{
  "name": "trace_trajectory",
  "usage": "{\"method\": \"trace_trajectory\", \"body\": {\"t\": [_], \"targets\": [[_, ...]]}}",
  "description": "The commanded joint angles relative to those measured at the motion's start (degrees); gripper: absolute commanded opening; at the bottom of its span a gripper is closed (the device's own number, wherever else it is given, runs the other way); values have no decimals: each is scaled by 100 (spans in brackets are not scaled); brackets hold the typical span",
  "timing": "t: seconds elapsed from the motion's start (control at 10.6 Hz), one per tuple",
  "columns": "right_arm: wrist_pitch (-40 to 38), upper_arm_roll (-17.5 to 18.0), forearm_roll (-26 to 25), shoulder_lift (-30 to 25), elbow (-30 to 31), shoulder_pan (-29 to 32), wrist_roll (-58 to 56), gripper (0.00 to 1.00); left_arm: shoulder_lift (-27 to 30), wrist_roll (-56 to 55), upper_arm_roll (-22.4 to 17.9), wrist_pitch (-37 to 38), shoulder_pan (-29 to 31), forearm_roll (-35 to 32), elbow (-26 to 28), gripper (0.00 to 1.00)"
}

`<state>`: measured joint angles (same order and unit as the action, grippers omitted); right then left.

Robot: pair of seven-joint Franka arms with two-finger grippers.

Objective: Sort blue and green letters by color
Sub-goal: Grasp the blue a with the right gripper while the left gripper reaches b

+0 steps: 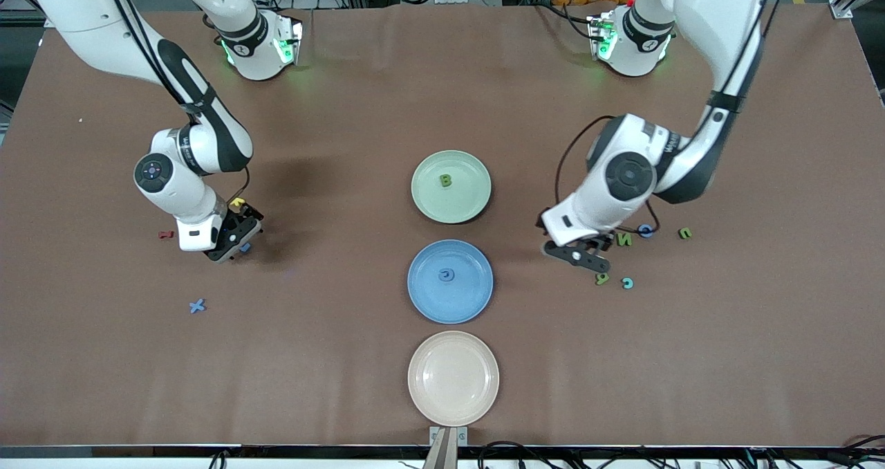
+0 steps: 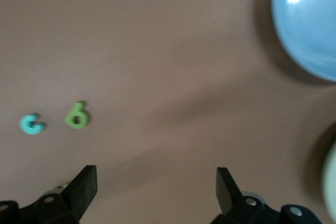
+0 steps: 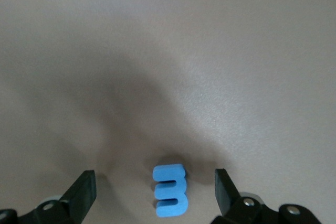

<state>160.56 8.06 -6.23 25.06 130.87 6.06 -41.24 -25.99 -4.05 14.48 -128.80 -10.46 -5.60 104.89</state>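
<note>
Right wrist view: right gripper (image 3: 152, 192) gapes around blue letter (image 3: 170, 191); left gripper (image 2: 156, 190) wide over bare table (image 2: 157, 51).

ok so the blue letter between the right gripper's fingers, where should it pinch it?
Straight down from above. The blue letter lies flat on the table, centred between the open right gripper fingers. Probably close across its notched side and the humped side opposite: these face the fingers, and nothing crowds it.

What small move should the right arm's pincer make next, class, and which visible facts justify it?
Probably lower straight down and close. The right pincer stands open with the blue letter lying on the table between its fingers, not yet gripped. The blue plate already holds one blue letter.
</note>
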Motion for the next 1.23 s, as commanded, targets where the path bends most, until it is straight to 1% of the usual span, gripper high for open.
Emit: {"method": "trace_trajectory", "body": {"t": [0.0,0.09,0.19,0.28,0.38,0.57,0.76,0.94,1.04,1.13], "targets": [[203,81,-106,34,96,159,-33,100,-134,983,72,-144,464,-195,58,100],[212,81,-106,34,96,159,-33,95,-178,1238,72,-519,666,-396,241,100],[186,81,-106,43,96,168,-42,61,-266,1484,81,-914,816,-502,382,100],[169,81,-106,43,96,168,-42,40,-397,1687,72,-1171,861,-530,427,100],[168,81,-106,43,96,177,-42,29,-468,1784,63,-1452,861,-582,523,100],[168,73,-106,43,87,212,11,18,-600,1926,72,-1910,1036,-1221,629,100],[168,81,-97,43,61,203,212,14,-758,1943,72,-2148,1090,-1390,629,100],[168,73,-80,17,26,203,283,14,-899,1943,72,-2298,1064,-1732,612,100],[160,73,-71,-27,-9,203,553,14,-926,1943,72,-2298,1055,-1743,586,100],[125,81,-62,-71,-79,151,1191,14,-934,1943,72,-2298,968,-1751,568,100]]}}
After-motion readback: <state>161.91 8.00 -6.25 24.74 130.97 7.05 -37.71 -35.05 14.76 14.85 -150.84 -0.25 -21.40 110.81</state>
